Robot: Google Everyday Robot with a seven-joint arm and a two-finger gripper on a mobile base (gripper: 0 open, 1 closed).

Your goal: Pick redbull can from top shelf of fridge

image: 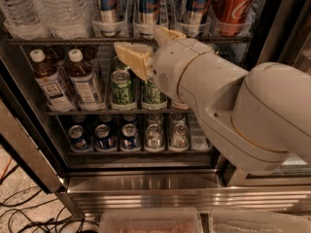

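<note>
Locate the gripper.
Camera view, left of centre: the gripper hangs at the front edge of the top shelf, below the redbull cans and above the green cans.

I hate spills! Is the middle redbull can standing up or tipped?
Upright: the redbull can stands straight on the top shelf. The gripper, open, hovers near its edge.

- redbull can: glossy metal, blue and silver.
- cola can: shiny red metal.
- top shelf: dark metal wire, with clear glossy plastic trays on it.
- water bottles: clear, ribbed plastic.
- gripper, in front of the top shelf's edge just below the redbull can, fingers spread: tan and matt.
- arm: smooth off-white shell with a soft sheen.
- green cans: shiny printed metal.
- fridge: brushed stainless steel sill, dully reflective.
- floor: speckled, rough-looking.
</note>
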